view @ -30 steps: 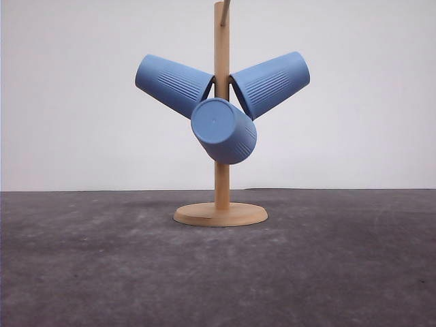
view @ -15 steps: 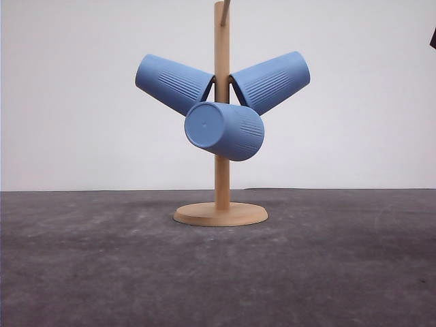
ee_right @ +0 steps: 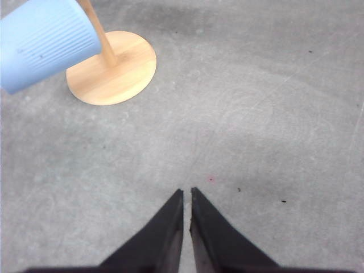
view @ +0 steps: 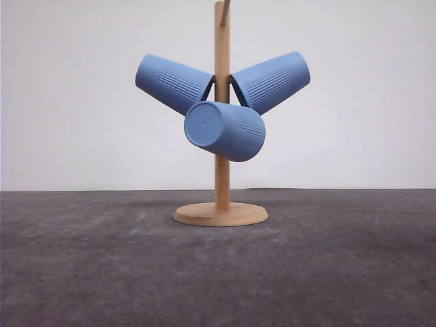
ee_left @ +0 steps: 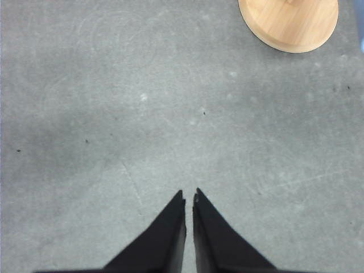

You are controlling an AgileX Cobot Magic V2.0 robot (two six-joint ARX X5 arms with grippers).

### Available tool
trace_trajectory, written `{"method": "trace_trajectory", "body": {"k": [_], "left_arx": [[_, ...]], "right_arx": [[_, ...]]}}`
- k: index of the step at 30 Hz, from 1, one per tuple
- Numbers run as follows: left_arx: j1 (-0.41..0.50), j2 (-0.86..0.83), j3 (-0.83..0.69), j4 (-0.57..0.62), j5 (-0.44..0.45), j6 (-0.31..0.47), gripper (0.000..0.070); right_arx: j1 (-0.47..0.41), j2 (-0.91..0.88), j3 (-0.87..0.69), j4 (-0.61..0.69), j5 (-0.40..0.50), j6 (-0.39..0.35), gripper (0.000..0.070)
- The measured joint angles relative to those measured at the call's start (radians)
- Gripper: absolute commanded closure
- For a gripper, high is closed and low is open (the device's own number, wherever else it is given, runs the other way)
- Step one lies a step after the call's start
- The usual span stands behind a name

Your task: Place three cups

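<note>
Three light-blue ribbed cups hang on a wooden rack (view: 221, 170). One cup (view: 173, 83) slants up to the left, one cup (view: 271, 82) slants up to the right, and the third cup (view: 223, 130) hangs lower in front with its base facing forward-left. The right wrist view catches one cup (ee_right: 42, 42) above the rack's round base (ee_right: 114, 71). My left gripper (ee_left: 189, 196) is shut above bare table, away from the base (ee_left: 290, 23). My right gripper (ee_right: 186, 192) is shut too, holding nothing.
The dark grey table (view: 102, 272) stretches around the rack, with a plain white wall (view: 368, 102) behind. A short peg (view: 225, 10) sticks out near the top of the rack's post.
The front cup has swung on its peg, its base turning from low and forward to pointing left. A dark shape at the right edge half a second ago is gone.
</note>
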Motion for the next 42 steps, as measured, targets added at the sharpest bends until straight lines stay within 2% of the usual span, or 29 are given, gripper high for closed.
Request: {"method": "trace_trajectory", "body": {"k": [11, 16, 18, 24, 27, 31, 36, 42], "left_arx": [[0.0, -0.012, -0.001, 0.004, -0.003, 0.002, 0.07], [0.014, -0.096, -0.05, 0.1, -0.024, 0.043, 0.07], [0.028, -0.158, -0.128, 0.179, -0.026, 0.058, 0.07], [0.081, -0.369, -0.493, 0.565, -0.028, 0.075, 0.07], [0.102, -0.496, -0.669, 0.707, -0.028, 0.074, 0.07], [0.125, -0.662, -0.858, 0.793, -0.028, 0.067, 0.07], [0.135, -0.852, -1.027, 0.802, -0.028, 0.054, 0.07], [0.148, -1.002, -1.078, 0.849, -0.031, 0.048, 0.07]], "right_arx": [[0.0, -0.001, 0.0, 0.016, 0.0, 0.006, 0.0684], [0.0, -0.001, 0.0, 0.016, 0.0, 0.006, 0.0684], [0.0, -0.001, 0.0, 0.016, 0.0, 0.006, 0.0683], [0.0, -0.001, 0.0, 0.017, 0.0, 0.006, 0.0683], [0.0, -0.001, 0.0, 0.017, 0.0, 0.006, 0.0683], [0.0, -0.001, 0.0, 0.016, 0.0, 0.006, 0.0683], [0.0, -0.001, 0.0, 0.016, 0.0, 0.006, 0.0683], [0.0, 0.0, 0.0, 0.018, 0.0, 0.007, 0.0683]]}}
